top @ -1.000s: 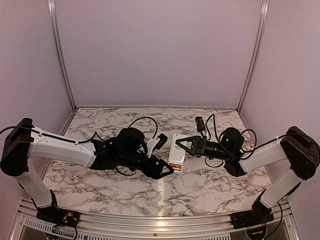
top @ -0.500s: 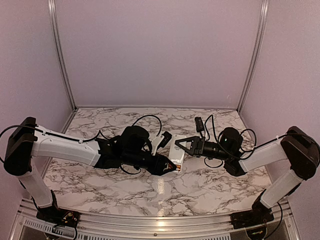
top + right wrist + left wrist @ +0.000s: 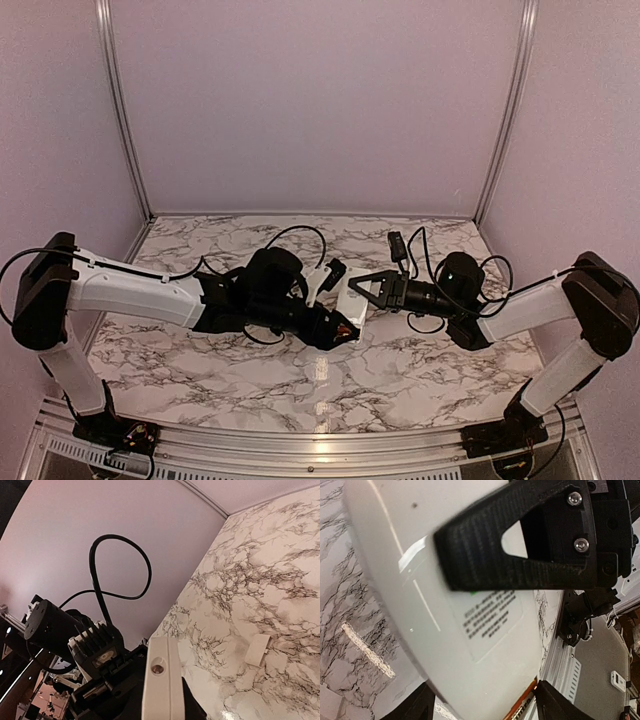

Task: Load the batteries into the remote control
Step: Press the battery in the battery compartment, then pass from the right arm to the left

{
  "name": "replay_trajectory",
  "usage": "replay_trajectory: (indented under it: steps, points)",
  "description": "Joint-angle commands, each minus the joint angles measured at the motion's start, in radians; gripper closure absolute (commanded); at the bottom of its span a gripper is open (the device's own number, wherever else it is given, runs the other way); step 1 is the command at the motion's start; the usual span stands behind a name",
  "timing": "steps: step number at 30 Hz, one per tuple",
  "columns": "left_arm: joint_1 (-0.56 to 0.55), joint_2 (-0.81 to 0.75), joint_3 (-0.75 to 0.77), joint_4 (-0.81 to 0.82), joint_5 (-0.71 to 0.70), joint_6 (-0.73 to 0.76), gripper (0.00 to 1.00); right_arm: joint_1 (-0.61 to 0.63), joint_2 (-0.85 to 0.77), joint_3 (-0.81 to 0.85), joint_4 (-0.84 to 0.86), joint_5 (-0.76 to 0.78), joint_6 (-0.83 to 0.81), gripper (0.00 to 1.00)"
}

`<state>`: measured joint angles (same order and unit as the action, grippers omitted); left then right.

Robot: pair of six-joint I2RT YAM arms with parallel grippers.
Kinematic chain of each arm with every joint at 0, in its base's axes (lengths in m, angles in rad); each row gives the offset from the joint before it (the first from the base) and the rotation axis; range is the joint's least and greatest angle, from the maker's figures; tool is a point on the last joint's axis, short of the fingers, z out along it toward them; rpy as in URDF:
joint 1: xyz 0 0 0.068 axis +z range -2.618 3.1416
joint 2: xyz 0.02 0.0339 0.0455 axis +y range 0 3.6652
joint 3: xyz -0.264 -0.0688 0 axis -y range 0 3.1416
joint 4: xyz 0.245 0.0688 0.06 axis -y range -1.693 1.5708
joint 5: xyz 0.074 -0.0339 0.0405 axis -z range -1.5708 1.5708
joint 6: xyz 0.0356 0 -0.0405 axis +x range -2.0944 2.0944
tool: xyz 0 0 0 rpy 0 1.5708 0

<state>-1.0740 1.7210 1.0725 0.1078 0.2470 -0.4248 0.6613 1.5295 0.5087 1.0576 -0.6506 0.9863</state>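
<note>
My right gripper (image 3: 353, 289) is shut on the white remote control (image 3: 351, 308) and holds it off the table, its plain back with a printed label (image 3: 490, 615) facing the left wrist camera. One black right finger (image 3: 520, 555) lies across that back. In the right wrist view the remote (image 3: 160, 680) shows end-on between the fingers. My left gripper (image 3: 344, 328) stands open, its two fingertips (image 3: 420, 706) either side of the remote's lower end. An orange-red battery (image 3: 522, 709) shows as a thin strip at that end. Any other batteries are hidden.
A small white flat piece (image 3: 258, 650) lies on the marble table (image 3: 400, 370), behind the remote. The left arm's wrist and its looping black cable (image 3: 100, 580) sit close in front of the right gripper. Walls close the back and sides.
The left gripper has moved right and up to the remote's lower end. Its jaws have stayed open. The right gripper has kept its hold, barely moving.
</note>
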Motion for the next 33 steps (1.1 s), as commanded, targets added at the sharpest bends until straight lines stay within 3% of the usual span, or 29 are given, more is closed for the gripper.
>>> replay_trajectory:
  steps: [1, 5, 7, 8, 12, 15, 20, 33]
  points:
    - [0.005, 0.046, 0.061, -0.025, 0.010, 0.019, 0.33, 0.011, -0.004, 0.045, 0.006, -0.017, 0.000, 1.00]
    - [0.009, 0.060, 0.063, -0.006, 0.003, -0.012, 0.53, 0.011, -0.014, 0.041, 0.010, -0.018, 0.003, 1.00]
    - [0.014, 0.057, 0.056, -0.005, -0.008, -0.017, 0.57, 0.011, -0.023, 0.041, 0.001, -0.014, 0.001, 1.00]
    - [0.018, 0.050, 0.049, 0.000, -0.011, -0.020, 0.55, 0.011, -0.028, 0.043, -0.007, -0.012, -0.006, 1.00]
    - [0.023, -0.016, -0.009, 0.046, -0.053, -0.002, 0.17, 0.011, -0.048, 0.049, -0.086, 0.023, -0.050, 1.00]
    - [0.020, -0.074, -0.044, 0.094, -0.149, -0.008, 0.01, 0.011, -0.066, 0.053, -0.184, 0.095, -0.076, 1.00]
    - [-0.025, -0.016, 0.072, -0.001, -0.351, 0.029, 0.01, 0.011, -0.101, 0.050, -0.312, 0.224, -0.076, 1.00]
    - [-0.080, 0.181, 0.315, -0.217, -0.483, 0.003, 0.01, 0.011, -0.145, 0.038, -0.340, 0.290, -0.069, 1.00]
